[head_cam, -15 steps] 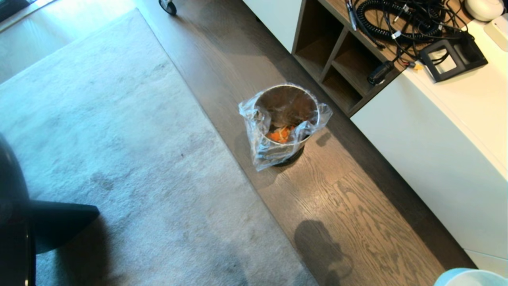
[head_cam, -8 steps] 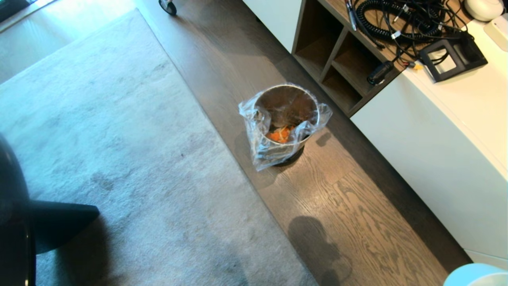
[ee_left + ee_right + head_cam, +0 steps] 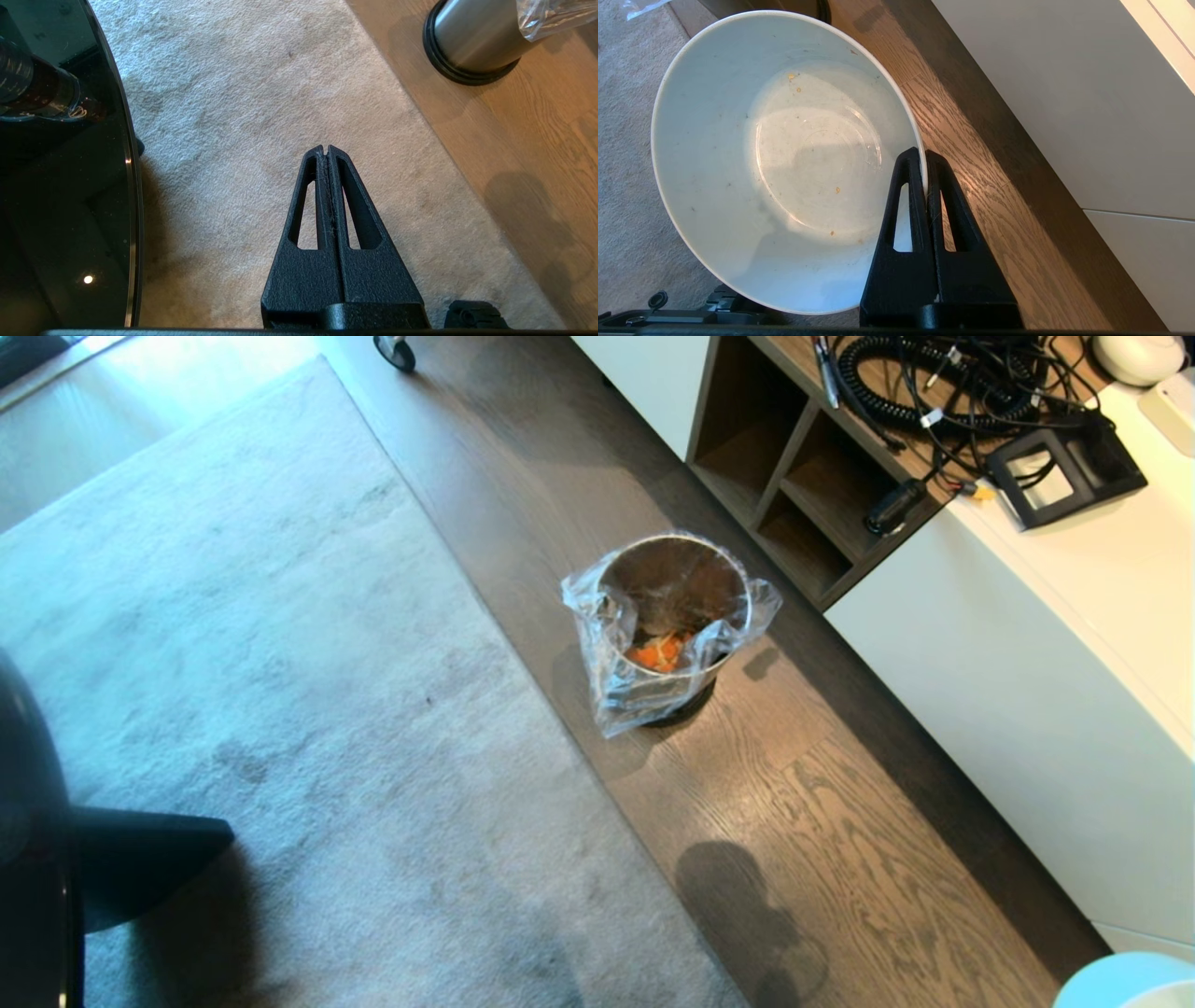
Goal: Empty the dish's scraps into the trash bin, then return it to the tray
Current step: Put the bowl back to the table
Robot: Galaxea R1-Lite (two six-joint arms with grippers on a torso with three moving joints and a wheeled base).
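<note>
I have the dish [image 3: 784, 158] pinched at its rim in the right tool [image 3: 926, 161], over the floor by the rug; glossy plastic, stiff, slick, not easily broken, so I judge a thin rim hold good enough; scraps [image 3: 657, 651] lie in the trash bin [image 3: 674, 616]; left tool [image 3: 327, 151] clenched on nothing.

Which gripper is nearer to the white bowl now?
Right. The right gripper is shut on the dish's rim, so it touches it. The left gripper hangs shut above the rug, holding nothing.
</note>
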